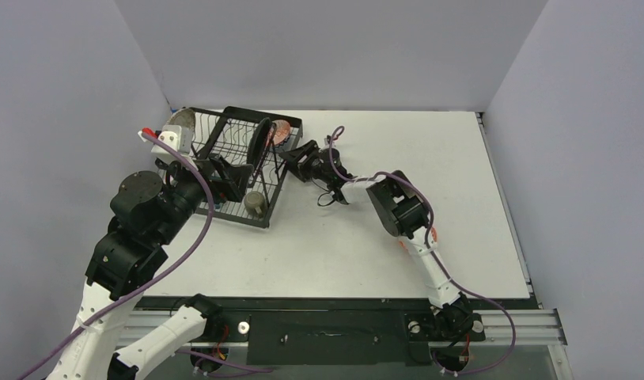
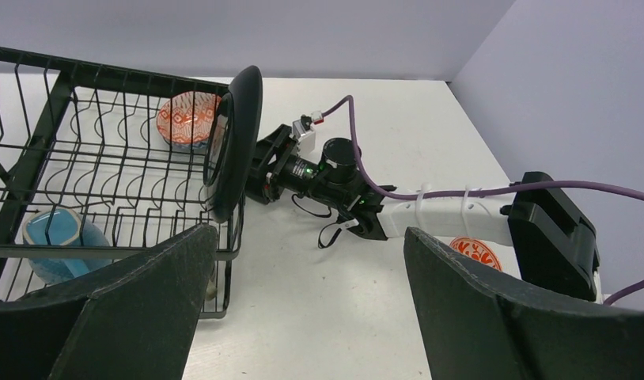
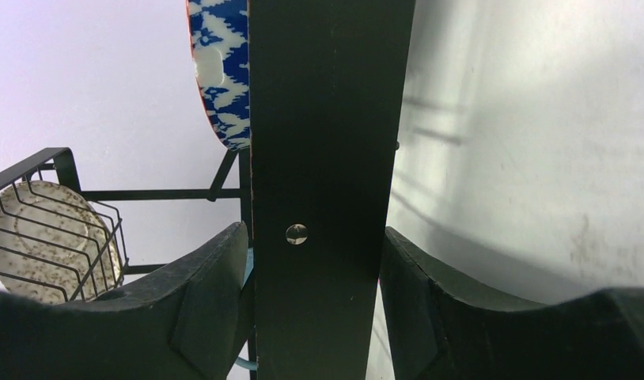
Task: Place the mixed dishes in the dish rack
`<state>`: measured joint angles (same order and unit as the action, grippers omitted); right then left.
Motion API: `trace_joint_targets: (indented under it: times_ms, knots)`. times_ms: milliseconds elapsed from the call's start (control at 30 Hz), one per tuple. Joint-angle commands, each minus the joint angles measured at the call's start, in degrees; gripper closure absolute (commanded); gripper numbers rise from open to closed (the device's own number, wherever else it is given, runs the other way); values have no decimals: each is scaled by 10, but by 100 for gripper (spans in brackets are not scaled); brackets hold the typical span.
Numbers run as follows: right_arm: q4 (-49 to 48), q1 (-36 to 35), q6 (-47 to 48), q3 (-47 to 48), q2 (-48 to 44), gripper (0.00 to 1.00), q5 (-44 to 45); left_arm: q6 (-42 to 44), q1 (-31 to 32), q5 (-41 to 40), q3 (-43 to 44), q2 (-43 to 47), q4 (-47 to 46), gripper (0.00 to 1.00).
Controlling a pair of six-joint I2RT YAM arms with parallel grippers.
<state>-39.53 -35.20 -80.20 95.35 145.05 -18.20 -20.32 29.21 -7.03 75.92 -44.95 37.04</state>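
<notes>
The black wire dish rack stands at the far left. The glossy black plate stands upright at its right end; in the left wrist view its lower edge sits among the wires. My right gripper is shut on the rack's right end, whose black side shows between the fingers. The speckled grey plate stands at the rack's far left end. The light-blue mug and the olive cup are in the rack. One patterned bowl is behind the black plate. The other bowl lies under the right arm. My left gripper is open and empty over the rack's near right corner.
The right arm stretches across the table's middle towards the rack, its purple cable looping above it. Grey walls close the table at the back and both sides. The rack's raised right wall is close beside my left finger.
</notes>
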Motion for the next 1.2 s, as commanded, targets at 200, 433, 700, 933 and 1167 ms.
trace_joint_targets:
  times_ms: [200,433,700,933,1167]
  knots:
    - [-73,-73,27,-140,-93,82,-23,9,1,7,11,3,-35,13]
    - [-66,-84,36,-182,-120,78,-25,11,1,11,8,4,-41,13]
    - [130,-76,199,-213,-223,55,12,20,1,6,9,9,-37,13]
    - [353,-60,354,-176,-289,34,96,26,1,7,8,11,-32,13]
    - [489,-56,442,-148,-347,31,172,30,1,14,1,16,-33,13]
